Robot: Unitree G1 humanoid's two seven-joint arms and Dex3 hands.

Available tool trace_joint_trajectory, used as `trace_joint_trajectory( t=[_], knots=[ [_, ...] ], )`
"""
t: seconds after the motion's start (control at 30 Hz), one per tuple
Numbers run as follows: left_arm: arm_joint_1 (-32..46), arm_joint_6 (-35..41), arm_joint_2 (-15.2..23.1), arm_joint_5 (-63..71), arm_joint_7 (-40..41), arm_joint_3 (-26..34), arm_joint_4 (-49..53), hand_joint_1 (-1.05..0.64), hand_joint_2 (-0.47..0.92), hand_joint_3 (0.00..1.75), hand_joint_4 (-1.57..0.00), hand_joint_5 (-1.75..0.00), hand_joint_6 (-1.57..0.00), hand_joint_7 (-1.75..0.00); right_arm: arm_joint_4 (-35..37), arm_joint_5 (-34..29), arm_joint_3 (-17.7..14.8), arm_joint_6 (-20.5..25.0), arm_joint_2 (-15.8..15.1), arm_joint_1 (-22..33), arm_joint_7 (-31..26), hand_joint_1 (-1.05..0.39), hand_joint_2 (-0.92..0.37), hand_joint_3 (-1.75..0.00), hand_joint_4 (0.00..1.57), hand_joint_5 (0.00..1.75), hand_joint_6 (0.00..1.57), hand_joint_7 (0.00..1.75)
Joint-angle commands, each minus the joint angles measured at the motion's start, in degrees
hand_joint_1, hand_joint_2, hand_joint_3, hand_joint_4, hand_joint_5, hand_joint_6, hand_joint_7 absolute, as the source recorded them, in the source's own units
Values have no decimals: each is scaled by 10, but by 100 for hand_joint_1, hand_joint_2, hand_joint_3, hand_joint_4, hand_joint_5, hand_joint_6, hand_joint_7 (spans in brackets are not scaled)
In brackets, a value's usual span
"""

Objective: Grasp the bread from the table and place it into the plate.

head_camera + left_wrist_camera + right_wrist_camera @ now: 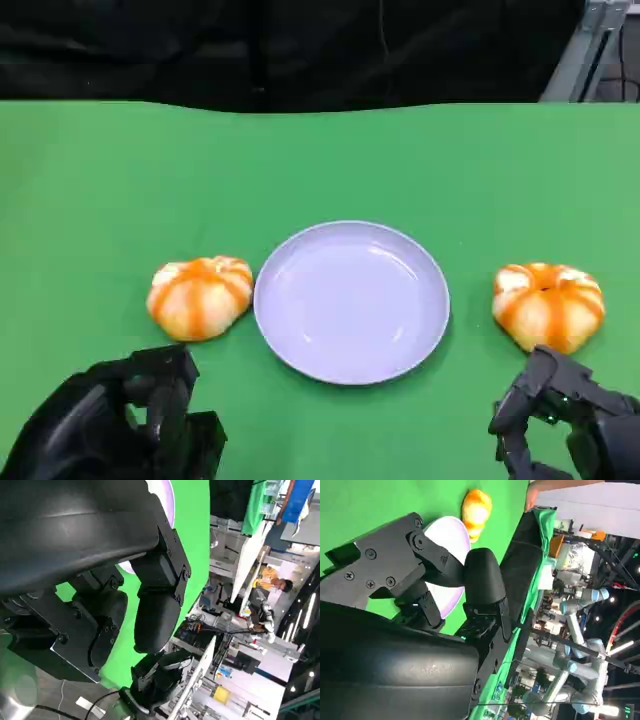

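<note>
Two orange-and-white striped breads lie on the green table. One bread (pixel 200 297) is just left of the empty lilac plate (pixel 350 300); the other bread (pixel 548 305) lies apart from the plate on its right. My left hand (pixel 130 420) hovers near the front edge, just short of the left bread, fingers apart and holding nothing. My right hand (pixel 565 420) sits close in front of the right bread, fingers nearly closed and empty. In the right wrist view, the plate (pixel 451 535) and the left bread (pixel 476 507) show past my right hand's fingers (pixel 480 580). In the left wrist view, a sliver of the plate (pixel 168 497) shows beside my left hand's fingers (pixel 157 615).
The green table (pixel 320 160) runs back to a dark backdrop. A grey metal frame (pixel 590 50) stands at the far right corner. The wrist views show a cluttered lab beyond the table edge, with a person in yellow (pixel 274 582) far off.
</note>
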Motion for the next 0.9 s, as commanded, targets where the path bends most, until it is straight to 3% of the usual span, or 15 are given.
trace_joint_trajectory(
  t=[0.03, 0.6, 0.63, 0.7, 0.73, 0.77, 0.83, 0.9],
  knots=[
    [3, -6, 8, 3, -6, 4, 7, 29, 64, 175, -117, -175, -99, -175, -2, 2, -2, -5, -4, 1, -2, -13, -54, -116, 80, 175, 71, 158],
    [9, -18, 4, 16, 2, 3, 5, 30, 62, 175, -112, -175, -95, -175, -3, 2, -2, -2, -4, 2, -3, -14, -53, -118, 81, 175, 72, 159],
    [10, -21, 2, 17, 3, 4, 4, 13, 51, 162, -70, -173, -63, -169, -4, 2, -2, -1, -4, 3, -2, -14, -53, -118, 80, 175, 71, 159],
    [12, -20, 2, 19, 10, 5, -1, -2, 47, 145, -30, -172, -35, -163, -5, 4, -2, 0, -4, 2, -2, -14, -53, -117, 80, 175, 71, 159],
    [12, -19, 2, 20, 12, 5, -3, -13, 47, 132, -12, -163, -14, -153, -6, 4, -2, 1, -3, 2, -2, -14, -53, -117, 80, 175, 71, 159],
    [12, -34, 4, 34, 8, 2, -1, -16, 47, 128, -6, -159, -7, -149, -5, 4, -2, -1, -4, 2, -1, -14, -53, -117, 80, 175, 71, 159],
    [12, -67, 6, 64, -4, -3, 7, -34, 55, 103, -1, -112, -1, -100, -3, 4, -2, -2, -4, 1, -1, -14, -53, -117, 80, 175, 71, 159],
    [13, -89, 6, 81, -9, -6, 13, -42, 62, 88, 0, -91, 0, -80, -3, 3, -2, -1, -4, 1, -2, -14, -54, -117, 80, 175, 71, 159]
  ],
)
